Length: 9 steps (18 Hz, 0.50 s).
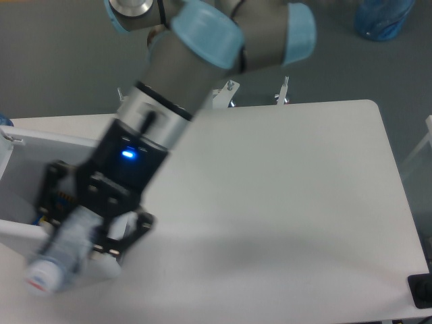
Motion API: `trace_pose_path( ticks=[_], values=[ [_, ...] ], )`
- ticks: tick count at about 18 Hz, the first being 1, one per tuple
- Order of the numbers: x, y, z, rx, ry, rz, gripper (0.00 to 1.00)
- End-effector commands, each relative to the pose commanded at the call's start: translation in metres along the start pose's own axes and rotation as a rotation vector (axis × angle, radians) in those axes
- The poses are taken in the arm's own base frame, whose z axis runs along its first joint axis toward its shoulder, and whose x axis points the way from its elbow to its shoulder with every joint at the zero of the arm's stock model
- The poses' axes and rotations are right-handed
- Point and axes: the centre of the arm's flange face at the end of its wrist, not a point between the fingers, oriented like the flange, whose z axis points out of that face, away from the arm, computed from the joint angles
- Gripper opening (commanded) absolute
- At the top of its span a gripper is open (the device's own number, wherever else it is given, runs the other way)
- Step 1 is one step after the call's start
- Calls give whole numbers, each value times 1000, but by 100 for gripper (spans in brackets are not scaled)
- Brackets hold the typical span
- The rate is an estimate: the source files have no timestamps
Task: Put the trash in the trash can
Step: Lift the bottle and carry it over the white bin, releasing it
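Note:
The trash I see is a crushed clear plastic bottle with a white cap pointing down-left. My gripper is shut on it, black fingers on either side of its body. Gripper and bottle hang raised and close to the camera, blurred by motion, over the near right corner of the trash can. That white bin stands at the table's left edge and is largely hidden behind the gripper; only its rim and part of its inside show.
The white table stretches to the right. A black object sits at its front right corner. A blue bag lies on the floor at the back right. The arm's base and metal bracket stand behind the table.

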Motion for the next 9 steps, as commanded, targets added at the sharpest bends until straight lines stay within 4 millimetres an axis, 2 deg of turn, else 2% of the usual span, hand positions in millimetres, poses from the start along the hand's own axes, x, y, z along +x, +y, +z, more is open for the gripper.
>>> trace_pose_path(
  ticks=[5,7,8,9],
  values=[
    [33,17,35,-50,57,40,8],
    [40,23,43,-62,69,68,13],
    [39,24,44,-64,70,79,19],
    [39,25,45,-65,71,98,34]
  ],
)
